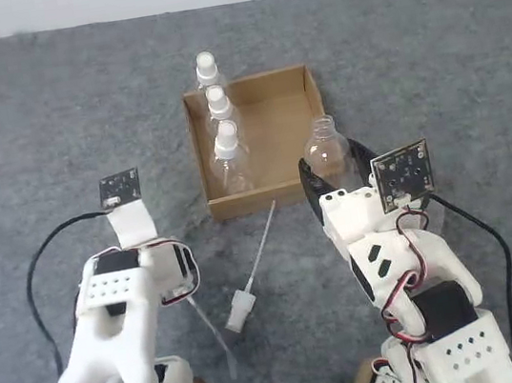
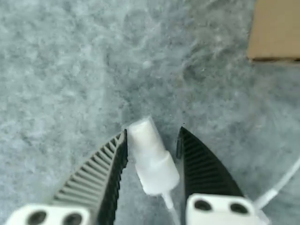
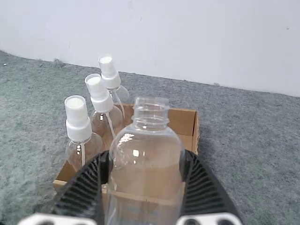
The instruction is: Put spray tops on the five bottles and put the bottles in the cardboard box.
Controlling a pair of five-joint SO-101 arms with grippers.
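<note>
A cardboard box [image 1: 271, 131] stands at the middle back of the table. Three clear bottles with white spray tops [image 1: 228, 147] [image 3: 79, 129] stand along its left side. My right gripper [image 1: 331, 178] [image 3: 145, 161] is shut on an open, topless clear bottle [image 1: 326, 145] [image 3: 146, 154], held upright at the box's near right corner. My left gripper [image 1: 188, 283] [image 2: 152, 133] is part open around a white spray top [image 2: 152, 159] lying on the carpet, its tube [image 1: 212, 331] trailing toward the near edge. A second spray top [image 1: 240, 309] lies loose between the arms.
Grey carpet [image 1: 33, 119] covers the whole table. The loose top's long tube [image 1: 262, 244] points toward the box's front wall, and part of it shows in the left wrist view [image 2: 281, 185]. The box's right half [image 1: 284, 120] holds nothing.
</note>
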